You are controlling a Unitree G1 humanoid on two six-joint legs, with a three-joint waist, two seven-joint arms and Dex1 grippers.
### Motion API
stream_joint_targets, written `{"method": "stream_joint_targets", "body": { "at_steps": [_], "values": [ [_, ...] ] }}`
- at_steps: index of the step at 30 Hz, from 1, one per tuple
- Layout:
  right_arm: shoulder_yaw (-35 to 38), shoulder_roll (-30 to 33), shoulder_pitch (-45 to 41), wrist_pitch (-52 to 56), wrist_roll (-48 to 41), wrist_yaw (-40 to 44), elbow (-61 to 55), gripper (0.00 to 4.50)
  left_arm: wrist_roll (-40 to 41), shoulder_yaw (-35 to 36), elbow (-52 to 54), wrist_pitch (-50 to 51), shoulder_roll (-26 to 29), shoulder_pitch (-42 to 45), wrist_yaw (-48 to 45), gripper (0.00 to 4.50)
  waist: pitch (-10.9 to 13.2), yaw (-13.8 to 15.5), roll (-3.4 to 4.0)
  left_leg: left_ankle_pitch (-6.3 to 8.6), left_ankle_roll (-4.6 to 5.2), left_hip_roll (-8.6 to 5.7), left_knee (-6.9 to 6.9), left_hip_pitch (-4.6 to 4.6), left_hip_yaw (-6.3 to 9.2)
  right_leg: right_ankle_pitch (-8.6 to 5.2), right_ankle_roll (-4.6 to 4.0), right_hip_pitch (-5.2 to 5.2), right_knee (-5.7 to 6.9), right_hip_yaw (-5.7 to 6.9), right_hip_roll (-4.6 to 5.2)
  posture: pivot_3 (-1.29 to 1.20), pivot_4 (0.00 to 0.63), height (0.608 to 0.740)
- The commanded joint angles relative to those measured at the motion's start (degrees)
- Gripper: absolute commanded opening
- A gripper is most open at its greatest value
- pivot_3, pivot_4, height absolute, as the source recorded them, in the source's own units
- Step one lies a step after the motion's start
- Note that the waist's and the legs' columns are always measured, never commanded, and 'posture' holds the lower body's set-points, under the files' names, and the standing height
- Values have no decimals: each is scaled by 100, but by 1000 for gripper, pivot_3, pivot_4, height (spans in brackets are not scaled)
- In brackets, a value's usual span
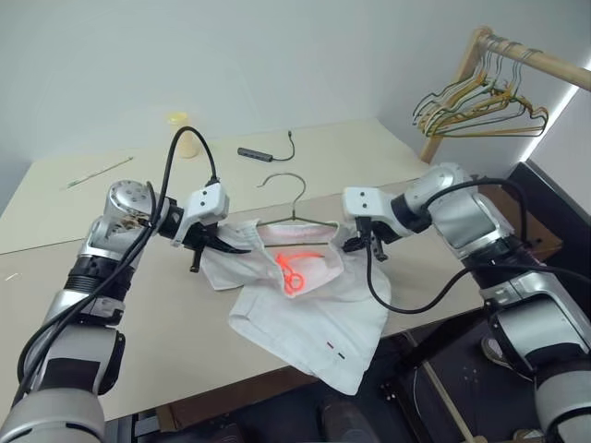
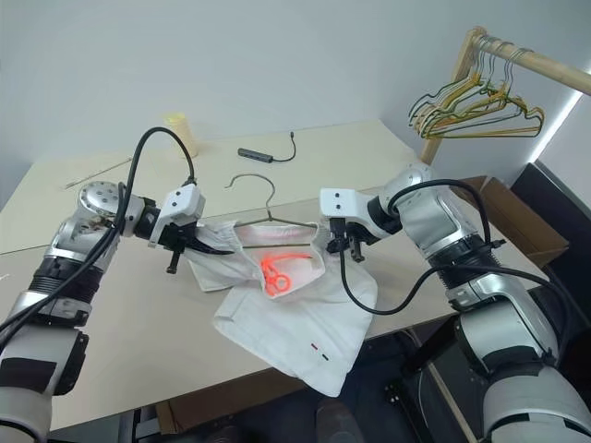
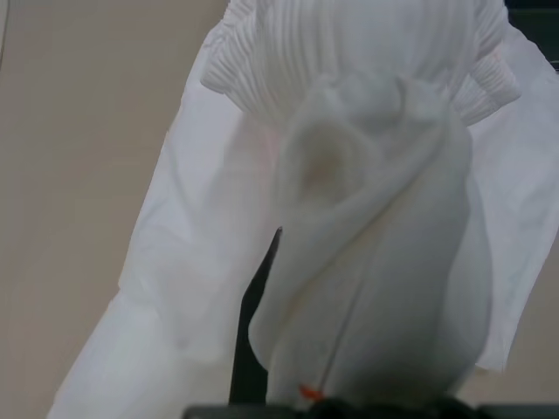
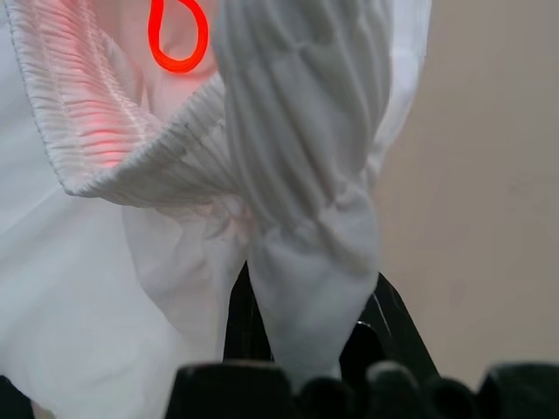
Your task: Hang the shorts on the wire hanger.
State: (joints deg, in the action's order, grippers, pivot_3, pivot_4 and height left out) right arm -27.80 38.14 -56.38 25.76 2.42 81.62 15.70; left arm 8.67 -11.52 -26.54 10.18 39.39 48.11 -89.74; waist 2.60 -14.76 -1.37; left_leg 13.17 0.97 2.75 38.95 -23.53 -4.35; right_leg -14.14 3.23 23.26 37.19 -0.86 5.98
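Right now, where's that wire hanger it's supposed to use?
The wire hanger lies on the table between the two grippers, its hook pointing away from the robot and its lower part tucked into the waistband of the shorts.

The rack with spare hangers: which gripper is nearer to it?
Right. The right gripper grips the shorts on the side toward the rack; the left gripper grips their far side, further from it.

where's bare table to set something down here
Free: the wide tan stretch in front of the left gripper, left of the shorts, and the far strip between the yellowish cup and the dark cabled device. Crowded: the middle, where both grippers hold the shorts by the wire hanger.
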Motion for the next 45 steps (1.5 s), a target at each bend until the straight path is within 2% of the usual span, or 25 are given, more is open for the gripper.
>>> {"method": "stream_joint_targets", "body": {
  "at_steps": [1, 6, 11, 16, 19, 23, 27, 32, 34, 37, 40, 45],
  "values": [
    [370, 162, 50, 414, -261, 111, -448, 0, 345, 292, 57, -81, -106, 281, -90, 1357, 0, 11, 0, 0, 0, 0, 0, -1, 1, 0, 0, 0, 0, 2, 0, -236, 0, 740],
    [614, 512, 491, 986, -537, 124, -1012, 0, 609, 686, -322, 80, -234, 604, 135, 2964, 0, -9, 0, 0, 0, -2, 0, -1, 3, 0, 1, 0, -1, 3, 2, -246, 0, 740],
    [947, 820, 947, 1714, -878, -60, -1480, 0, 645, 947, -513, -219, -217, 688, 347, 4443, 0, -39, 0, 0, 0, -3, 0, 2, 3, 0, 2, -3, -2, 2, 4, -256, 0, 740],
    [1564, 1126, 1556, 2634, -1340, -416, -1894, 0, 636, 1339, -728, -592, -231, 760, 1017, 4443, 0, -35, -1, 0, 0, -2, -1, 4, 3, 0, 1, -4, -2, 3, 4, -263, 7, 740],
    [2358, 1215, 2096, 3590, -1769, -870, -2106, 0, 868, 1762, -383, -220, -429, 730, 1904, 4443, 0, -15, -1, 0, 0, -4, 0, 1, 4, 0, 3, -6, -5, 4, 9, -267, 11, 740],
    [3465, 1073, 2489, 5029, -1938, -1883, -2205, 0, 1547, 2253, 1067, 934, -927, 313, 3145, 4443, 1, 55, -2, 2, 3, -8, 2, -6, 13, 3, 11, -8, -7, 6, 24, -281, 16, 740],
    [4521, 839, 2394, 6325, -1855, -2785, -2191, 0, 2413, 2471, 2777, 2078, -1441, -215, 4132, 4443, -1, 49, 0, 3, 5, -12, 2, 5, 13, 6, 17, -17, -6, -3, 29, -302, 15, 740],
    [5285, 1067, 2380, 6674, -1992, -3744, -1944, 0, 3500, 2588, 4204, 3121, -1922, -544, 5127, 4443, -1, -9, 0, 4, 6, -23, 3, 4, 14, 5, 18, -18, -7, -6, 27, -327, 14, 740],
    [5445, 1256, 2283, 6674, -2106, -4041, -1734, 0, 3671, 2559, 4399, 3209, -1923, -580, 5234, 4443, -2, -48, 4, 4, 7, -27, 3, 5, 13, 5, 19, -20, -9, -8, 27, -330, 14, 740],
    [5617, 1451, 1662, 6674, -2091, -4761, -981, 0, 3805, 2564, 4348, 3234, -1886, -473, 5350, 4443, -2, -145, 8, 4, 8, -30, 3, 21, 10, 4, 19, -33, -10, -12, 27, -342, 8, 740],
    [5699, 1567, 1092, 6674, -2044, -5343, -153, 0, 3842, 2512, 4288, 3200, -1846, -434, 5379, 4443, -2, -274, 10, 5, 9, -32, -1, 65, 9, -1, 21, -89, -30, -9, 25, -344, 5, 740],
    [6162, 1661, 81, 6674, -1448, -6303, 1103, 0, 3940, 2472, 4182, 3216, -1815, -345, 5450, 4443, -2, -427, 9, 9, 15, -35, -9, 73, 8, 0, 22, -108, -54, -11, 26, -340, 6, 740]
  ]
}}
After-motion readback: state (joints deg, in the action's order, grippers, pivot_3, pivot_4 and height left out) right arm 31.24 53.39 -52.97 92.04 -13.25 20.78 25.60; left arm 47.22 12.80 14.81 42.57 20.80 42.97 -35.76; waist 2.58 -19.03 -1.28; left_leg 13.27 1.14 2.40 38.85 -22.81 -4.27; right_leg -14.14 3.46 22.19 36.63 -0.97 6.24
